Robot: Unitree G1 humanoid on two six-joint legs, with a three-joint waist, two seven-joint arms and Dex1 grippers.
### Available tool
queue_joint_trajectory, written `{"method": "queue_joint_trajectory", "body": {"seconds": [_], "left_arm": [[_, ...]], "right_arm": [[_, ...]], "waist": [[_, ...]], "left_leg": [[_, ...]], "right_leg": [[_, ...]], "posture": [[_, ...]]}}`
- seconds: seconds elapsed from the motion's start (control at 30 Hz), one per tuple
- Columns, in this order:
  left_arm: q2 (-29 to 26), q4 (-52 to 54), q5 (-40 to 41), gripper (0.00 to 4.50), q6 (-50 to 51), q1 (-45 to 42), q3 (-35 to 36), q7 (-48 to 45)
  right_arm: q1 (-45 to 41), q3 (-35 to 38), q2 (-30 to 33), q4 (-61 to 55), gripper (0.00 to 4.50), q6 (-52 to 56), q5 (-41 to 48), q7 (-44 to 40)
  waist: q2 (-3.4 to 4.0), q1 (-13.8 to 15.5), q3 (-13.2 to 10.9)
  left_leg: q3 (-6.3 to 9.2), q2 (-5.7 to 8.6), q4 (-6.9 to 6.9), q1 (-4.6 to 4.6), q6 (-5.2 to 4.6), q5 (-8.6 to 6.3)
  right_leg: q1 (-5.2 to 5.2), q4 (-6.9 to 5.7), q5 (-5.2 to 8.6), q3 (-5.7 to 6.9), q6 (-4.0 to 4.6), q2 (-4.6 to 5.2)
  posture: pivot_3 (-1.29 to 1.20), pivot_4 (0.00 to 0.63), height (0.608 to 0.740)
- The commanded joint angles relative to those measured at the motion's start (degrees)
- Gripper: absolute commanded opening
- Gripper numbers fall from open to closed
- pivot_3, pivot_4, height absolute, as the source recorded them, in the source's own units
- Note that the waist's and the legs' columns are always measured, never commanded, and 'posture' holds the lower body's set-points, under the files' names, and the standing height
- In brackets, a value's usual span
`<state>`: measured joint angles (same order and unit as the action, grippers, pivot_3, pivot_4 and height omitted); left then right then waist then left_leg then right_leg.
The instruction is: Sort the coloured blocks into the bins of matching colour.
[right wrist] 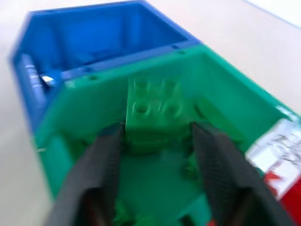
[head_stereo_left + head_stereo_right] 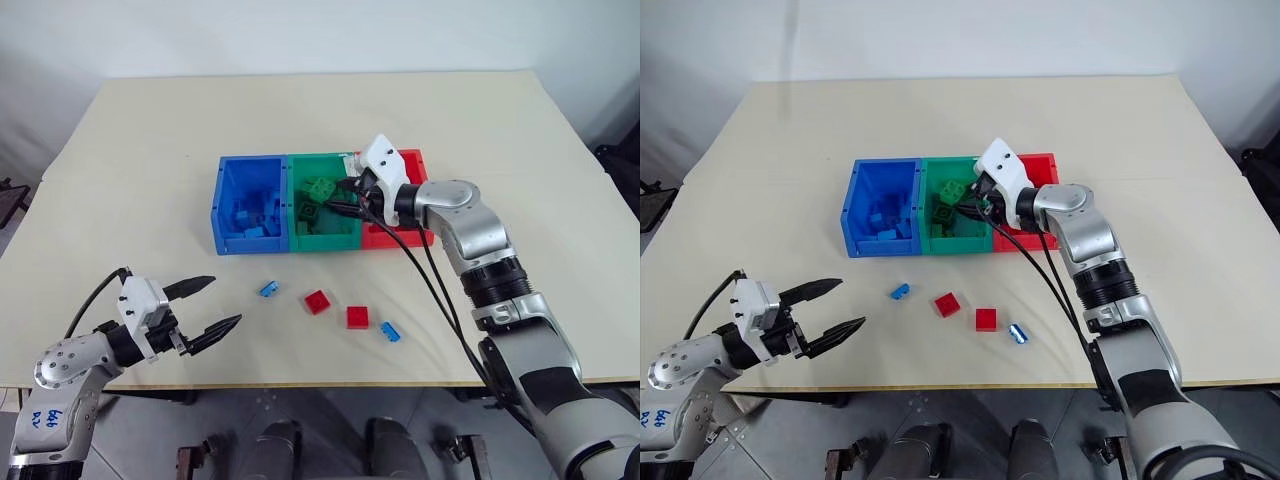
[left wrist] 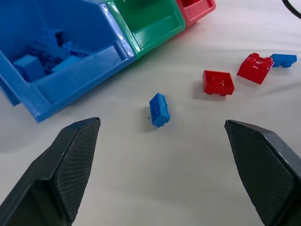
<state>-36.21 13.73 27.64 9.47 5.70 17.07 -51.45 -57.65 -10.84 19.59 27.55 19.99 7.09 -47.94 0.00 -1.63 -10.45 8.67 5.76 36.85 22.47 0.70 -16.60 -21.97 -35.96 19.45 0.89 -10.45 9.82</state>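
Three joined bins stand mid-table: blue bin (image 2: 222, 210), green bin (image 2: 326, 241), red bin (image 2: 388, 238). The blue one holds several blue blocks (image 2: 258, 216), and green blocks (image 2: 307, 213) lie in the green one. My right gripper (image 2: 338, 196) hangs over the green bin, open. A green block (image 1: 153, 115) sits just past its fingertips, a small gap on each side. On the table in front lie a blue block (image 2: 268, 289), two red blocks (image 2: 317, 301) (image 2: 357, 317) and another blue block (image 2: 389, 331). My left gripper (image 2: 226, 300) is wide open and empty, low at the near left, facing the loose blocks.
The beige table (image 2: 150, 150) has bare surface behind and to both sides of the bins. Its front edge (image 2: 330, 382) runs just in front of the loose blocks. Black cables (image 2: 440, 290) hang from my right arm above the table's right part.
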Motion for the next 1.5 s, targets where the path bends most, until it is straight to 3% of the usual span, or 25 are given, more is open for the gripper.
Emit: {"method": "queue_joint_trajectory", "body": {"seconds": [0.03, 0.1, 0.2, 0.47, 0.57, 0.73, 0.97, 1.13, 1.27, 1.43, 1.5], "left_arm": [[-0.7, 2.8, 0.7, 4.5, -0.3, 0.8, 1.3, 0.2], [-0.8, 3.1, 2.0, 4.5, 0.5, 0.4, 0.9, -0.8], [-1.4, 3.0, 2.2, 4.5, 1.1, -1.0, -0.6, -2.4], [-1.1, -1.9, -3.2, 4.5, -2.8, -10.3, -10.8, -7.4], [-0.5, -4.6, -4.8, 4.5, -4.0, -14.1, -15.6, -10.4], [1.1, -7.8, -5.8, 4.5, -4.7, -19.1, -20.9, -13.7], [1.8, -10.0, -5.7, 4.5, -7.5, -20.7, -20.7, -14.7], [-0.3, -10.4, -4.5, 4.5, -7.8, -18.4, -16.8, -14.2], [-3.3, -8.7, -3.3, 4.5, -7.1, -13.0, -11.7, -13.8], [-4.1, -6.3, -3.3, 4.5, -6.5, -8.5, -9.1, -12.3], [-3.9, -5.4, -3.2, 4.5, -6.1, -7.7, -8.7, -11.6]], "right_arm": [[-0.8, 1.3, 0.1, -1.3, 3.73, -2.1, 0.0, -0.5], [1.2, 2.0, 1.6, -4.6, 4.48, -2.8, 1.1, -2.4], [6.1, 4.5, 5.0, -12.2, 4.48, -2.9, 4.8, -6.8], [38.1, 17.2, 23.1, -36.2, 4.48, -4.0, 14.4, -18.9], [53.4, 25.7, 26.3, -39.0, 4.48, -10.1, 15.5, -21.9], [67.8, 34.1, 27.2, -37.5, 4.48, -16.4, 14.6, -21.9], [70.8, 32.0, 25.2, -44.2, 4.48, -13.5, 16.9, -17.3], [67.3, 24.0, 23.8, -55.2, 4.48, 0.0, 19.4, -8.9], [64.4, 16.0, 23.4, -58.6, 4.48, 7.4, 16.3, -3.6], [63.1, 9.6, 23.2, -56.7, 4.48, 7.2, 11.3, -0.9], [62.3, 7.9, 22.3, -56.6, 4.11, 7.1, 10.3, 0.3]], "waist": [[0.0, -0.1, 0.0], [0.0, -0.1, 0.0], [0.0, 0.1, 0.0], [-0.01, 1.7, 0.0], [0.0, 1.8, 0.0], [-0.06, 1.4, 0.0], [-0.07, 1.5, 0.0], [-0.08, 1.6, 0.0], [-0.09, 1.7, 0.0], [-0.09, 2.3, 0.0], [-0.13, 2.5, 0.0]], "left_leg": [[-0.03, -0.01, -0.04, 0.0, 0.0, 0.0], [-0.05, -0.05, -0.07, 0.0, 0.0, 0.0], [-0.08, -0.1, -0.15, 0.0, 0.01, 0.0], [-0.24, -0.04, -0.06, 0.06, -0.11, -0.14], [-0.35, 0.03, -0.07, 0.02, -0.11, -0.17], [-0.96, -0.05, 0.13, -0.19, -0.2, -0.29], [-1.3, -0.43, 0.28, -0.42, -0.2, -0.34], [-1.05, -0.5, 0.28, -0.41, -0.2, -0.37], [-0.97, -0.49, 0.28, -0.39, -0.24, -0.43], [-0.91, -0.47, 0.28, -0.35, -0.25, -0.47], [-0.91, -0.46, 0.29, -0.35, -0.25, -0.47]], "right_leg": [[-0.03, 0.0, 0.0, -0.03, 0.0, -0.01], [-0.04, 0.01, 0.0, -0.04, 0.0, -0.04], [-0.06, 0.02, 0.0, -0.04, 0.0, -0.08], [0.06, 0.32, -0.03, -0.01, -0.01, -0.09], [0.07, 0.34, -0.03, -0.04, -0.01, -0.14], [0.24, 0.42, -0.05, -0.16, -0.05, -0.19], [0.35, 0.41, -0.09, -0.33, -0.06, -0.34], [0.3, 0.41, -0.1, -0.4, -0.06, -0.34], [0.28, 0.43, -0.1, -0.41, -0.06, -0.33], [0.26, 0.46, -0.1, -0.41, -0.05, -0.32], [0.27, 0.48, -0.1, -0.41, -0.05, -0.32]], "posture": [[0.0, 0.15, 0.74], [0.0, 0.15, 0.74], [0.0, 0.15, 0.74], [0.0, 0.15, 0.74], [0.0, 0.15, 0.74], [0.0, 0.15, 0.74], [0.0, 0.15, 0.74], [0.0, 0.15, 0.74], [0.0, 0.15, 0.74], [0.0, 0.15, 0.74], [0.0, 0.15, 0.74]]}}
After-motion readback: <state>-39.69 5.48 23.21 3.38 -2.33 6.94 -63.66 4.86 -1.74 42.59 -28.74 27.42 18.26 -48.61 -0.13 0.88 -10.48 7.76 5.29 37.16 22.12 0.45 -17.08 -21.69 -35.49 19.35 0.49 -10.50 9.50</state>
